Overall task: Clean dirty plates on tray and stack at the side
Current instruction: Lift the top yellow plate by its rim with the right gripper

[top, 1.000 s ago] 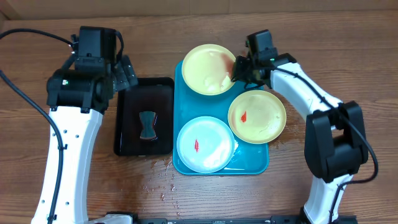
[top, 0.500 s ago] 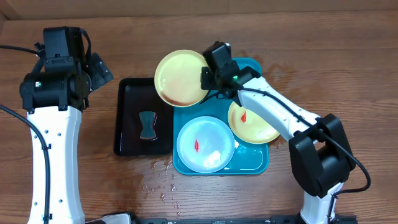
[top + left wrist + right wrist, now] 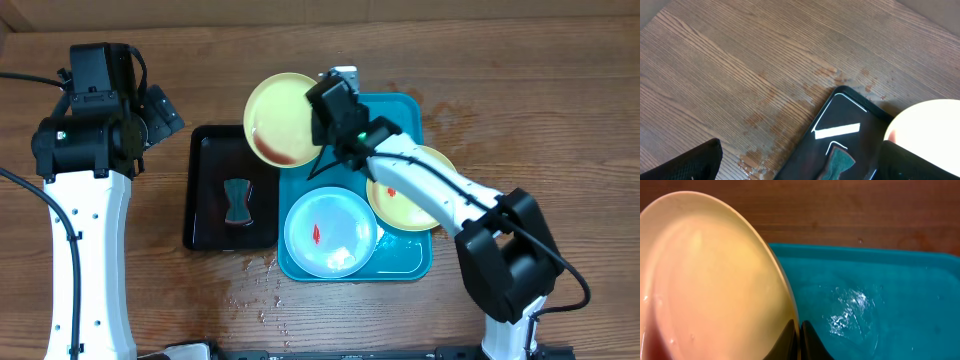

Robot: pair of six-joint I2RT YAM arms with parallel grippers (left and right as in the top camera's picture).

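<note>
My right gripper (image 3: pixel 322 128) is shut on the rim of a pale yellow-green plate (image 3: pixel 282 118), holding it tilted over the gap between the teal tray (image 3: pixel 400 262) and the black tray (image 3: pixel 262 190); reddish liquid pools at its lower edge. The right wrist view shows the jaws (image 3: pixel 799 339) pinching that plate's rim (image 3: pixel 715 280) above the wet tray (image 3: pixel 880 295). A mint-white plate (image 3: pixel 330 232) and a second yellow-green plate (image 3: pixel 415 200), each with a red smear, lie on the tray. My left gripper (image 3: pixel 160 112) is open and empty, left of the black tray.
A dark teal sponge (image 3: pixel 237 201) lies in the black tray, also in the left wrist view (image 3: pixel 837 162). Water spots mark the wood table (image 3: pixel 250 295) in front of the trays. The table edge runs along the back.
My right gripper lifted the yellow-green plate off the tray's back and carried it left, tilting it toward the black tray. My left arm drew back to the left, then held still.
</note>
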